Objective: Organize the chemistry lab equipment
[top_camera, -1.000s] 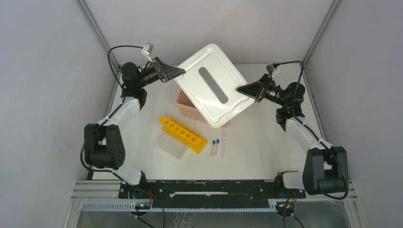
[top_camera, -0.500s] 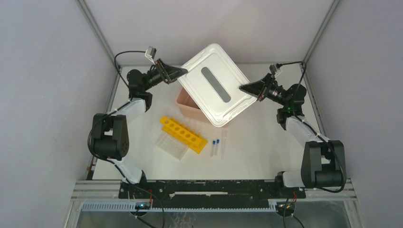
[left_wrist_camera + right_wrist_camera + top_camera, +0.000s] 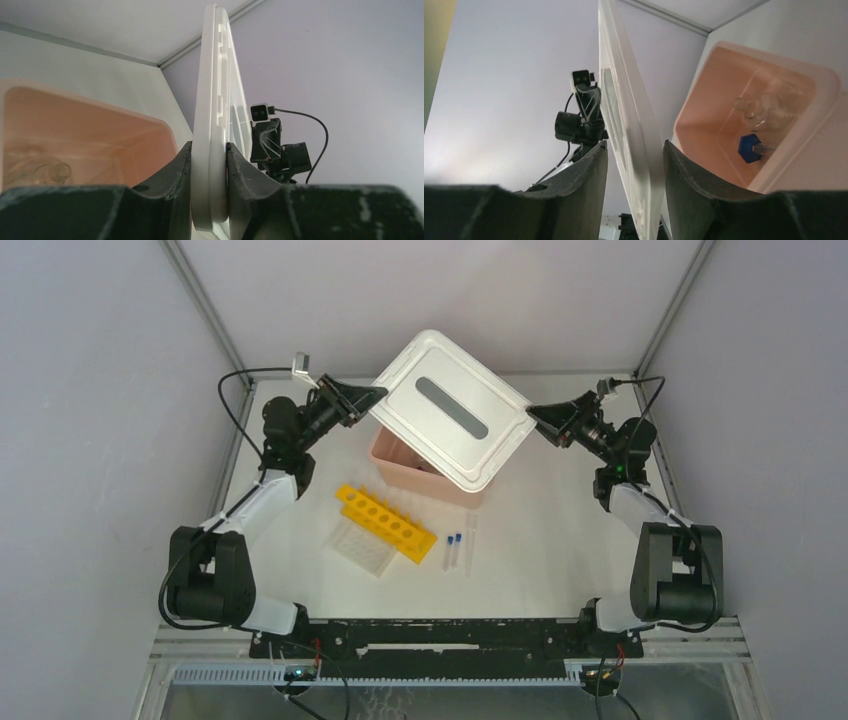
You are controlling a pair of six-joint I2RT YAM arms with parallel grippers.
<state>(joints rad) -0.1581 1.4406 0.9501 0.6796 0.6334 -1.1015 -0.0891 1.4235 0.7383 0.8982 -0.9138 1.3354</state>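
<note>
A: Left gripper (image 3: 209,150), what do we enter?
B: Clamped on the rim of the white lid (image 3: 450,418). In its wrist view both fingers (image 3: 181,165) press the edge with no gap. The left arm (image 3: 262,495) rises from the near-left corner of the bench (image 3: 560,540), runs along the left edge, and its forearm angles toward the far middle.

A: Right gripper (image 3: 634,147)?
B: Jaws apart, straddling the opposite corner of the lid. We see a sliver of gap beside the rim. The right arm (image 3: 640,510) is folded along the right edge, wrist raised and pointing left.

A: Lid and box?
B: The lid hangs tilted over the pink box (image 3: 392,458), which sits near the far edge, mid-bench. From above we see the box's near wall, its left end and part of its inside.

A: Contents?
B: Visible mainly from the wrists, partly from above. We note round clear glassware (image 3: 764,107), blurred, count unclear, and a blue cap (image 3: 751,148) beside it.

A: Remaining items?
B: The yellow tube rack (image 3: 385,523) lies diagonally mid-bench, with the well plate (image 3: 358,550) against its near side. Two blue-capped vials (image 3: 450,548) lie just right of the rack. The thin clear tube (image 3: 471,535) beside them is faint.
</note>
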